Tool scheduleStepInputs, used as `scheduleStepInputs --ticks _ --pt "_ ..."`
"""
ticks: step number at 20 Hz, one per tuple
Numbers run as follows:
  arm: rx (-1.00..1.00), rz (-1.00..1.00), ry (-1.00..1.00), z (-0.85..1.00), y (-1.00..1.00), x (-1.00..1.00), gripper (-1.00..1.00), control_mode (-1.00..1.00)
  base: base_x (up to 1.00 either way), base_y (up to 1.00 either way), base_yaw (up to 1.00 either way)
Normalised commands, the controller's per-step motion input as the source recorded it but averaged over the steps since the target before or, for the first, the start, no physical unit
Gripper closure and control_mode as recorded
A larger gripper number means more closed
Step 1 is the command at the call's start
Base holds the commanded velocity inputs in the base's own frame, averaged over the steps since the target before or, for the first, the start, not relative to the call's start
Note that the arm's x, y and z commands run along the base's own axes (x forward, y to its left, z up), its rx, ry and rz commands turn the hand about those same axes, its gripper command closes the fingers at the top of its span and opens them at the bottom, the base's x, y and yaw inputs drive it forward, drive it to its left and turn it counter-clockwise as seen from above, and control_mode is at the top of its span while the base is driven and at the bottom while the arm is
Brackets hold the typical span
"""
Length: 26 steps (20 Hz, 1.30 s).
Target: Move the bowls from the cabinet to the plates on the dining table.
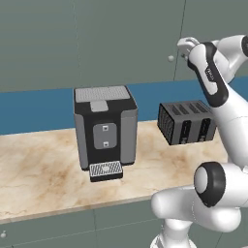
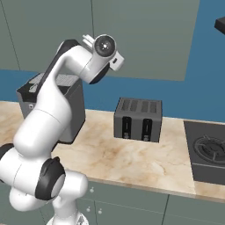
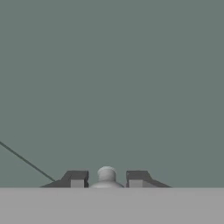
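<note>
We note a marble-veined beige counter (image 1: 43,169) running across the scene, backed by a blue wall strip (image 1: 34,109). Below its front edge sit grey-green drawers (image 2: 132,206) with small pale knobs. On the counter stands a black-and-grey coffee machine (image 1: 105,131) with a perforated drip tray at its foot. Well apart from it sits a dark four-slot toaster (image 2: 138,119) (slots facing up). At the far end we see a dark stove burner (image 2: 210,151) set into the counter. Lighting is even, with soft shadows.
</note>
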Motion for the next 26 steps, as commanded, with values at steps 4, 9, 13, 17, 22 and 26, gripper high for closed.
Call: scheduleStepInputs --ticks 4,9,13,17,22,26 --pt "0.0 0.05 0.0 0.0 -0.31 -0.05 1.0 -1.0 0.0 0.0 0.0" --pt "0.0 0.05 -0.07 0.07 -0.33 -0.19 1.0 -1.0 0.0 0.0 0.0" --pt "0.0 0.01 -0.1 0.14 -0.32 -0.29 1.0 -1.0 0.0 0.0 0.0" --pt "0.0 0.0 -0.11 0.16 -0.29 -0.33 1.0 -1.0 0.0 0.0 0.0" --pt "-0.01 0.01 -0.12 0.24 -0.26 -0.37 1.0 -1.0 0.0 0.0 0.0" --pt "-0.02 0.03 -0.08 0.33 -0.25 -0.32 1.0 -1.0 0.0 0.0 0.0"
